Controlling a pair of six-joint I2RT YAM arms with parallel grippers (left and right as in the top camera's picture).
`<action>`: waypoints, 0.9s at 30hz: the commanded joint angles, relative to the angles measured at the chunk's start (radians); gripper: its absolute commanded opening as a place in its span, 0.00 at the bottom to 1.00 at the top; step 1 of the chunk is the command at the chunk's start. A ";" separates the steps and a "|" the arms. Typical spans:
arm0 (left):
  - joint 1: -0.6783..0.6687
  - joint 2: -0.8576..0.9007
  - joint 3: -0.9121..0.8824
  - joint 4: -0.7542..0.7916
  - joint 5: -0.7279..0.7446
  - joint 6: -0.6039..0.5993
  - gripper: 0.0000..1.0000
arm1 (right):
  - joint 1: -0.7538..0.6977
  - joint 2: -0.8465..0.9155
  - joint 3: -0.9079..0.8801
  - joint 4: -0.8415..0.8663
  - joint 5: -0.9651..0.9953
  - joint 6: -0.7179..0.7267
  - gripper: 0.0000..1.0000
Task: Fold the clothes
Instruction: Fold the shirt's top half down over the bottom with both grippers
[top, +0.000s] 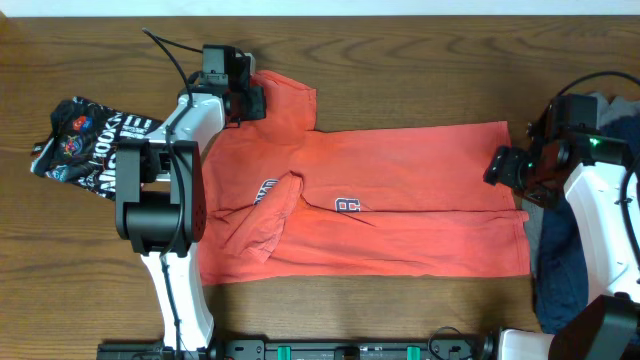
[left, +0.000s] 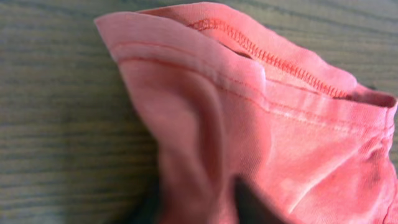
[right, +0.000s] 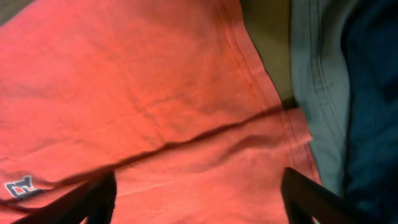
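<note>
the coral-red t-shirt (top: 420, 200) lay spread across the middle of the wooden table (top: 400, 60), its bottom hem toward the right of the overhead frame and its collar end toward the left. part of the chest was rumpled and folded over itself left of centre, so the navy-and-white print (top: 347, 206) showed only in pieces. the left gripper (top: 250, 100) sat at the upper left of the overhead view, on the shirt's far sleeve (top: 285, 95). in its wrist view the stitched sleeve edge stood bunched close to the lens, and the dark fingers (left: 252, 205) at the bottom edge were clenched on the fabric. the right gripper (top: 497, 165) was at the right end of the shirt, by the hem. its wrist view showed both fingers (right: 93, 199) spread wide in the lower corners with flat red cloth below them and nothing grasped. just beyond the hem, at the right edge of the overhead frame, a grey garment (top: 620, 110) and a navy-blue garment (top: 555, 270) lay piled together beside the right arm. a patterned black garment (top: 85, 135) lay at the far left of the table, apart from the shirt.
</note>
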 joint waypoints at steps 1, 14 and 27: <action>0.022 -0.029 0.019 -0.029 0.005 -0.030 0.06 | 0.000 0.002 0.005 0.035 -0.006 -0.039 0.71; 0.056 -0.170 0.019 -0.381 0.006 -0.190 0.06 | 0.014 0.290 0.008 0.504 0.043 -0.112 0.82; 0.056 -0.170 0.018 -0.525 0.006 -0.190 0.06 | 0.014 0.561 0.008 0.908 0.051 -0.001 0.78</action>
